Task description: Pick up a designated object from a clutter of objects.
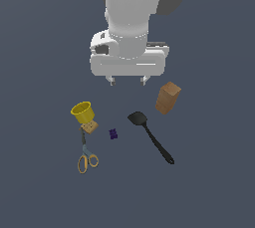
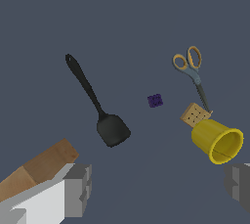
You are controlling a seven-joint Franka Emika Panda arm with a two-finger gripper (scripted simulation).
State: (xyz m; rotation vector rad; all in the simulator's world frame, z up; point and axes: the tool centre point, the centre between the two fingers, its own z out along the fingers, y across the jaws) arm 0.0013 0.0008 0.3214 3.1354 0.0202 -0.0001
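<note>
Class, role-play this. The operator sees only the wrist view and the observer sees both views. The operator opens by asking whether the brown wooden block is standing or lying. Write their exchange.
Operator: My wrist view cuts off the tall plain brown wooden rectangular block behind a finger. Is it standing or lying?
Observer: It is standing on end. The exterior view shows it whole and touching none of the other items.
Operator: Is the open gripper over it?
Observer: No. The block sits to the exterior view's right of both fingertips, not between them.
</note>
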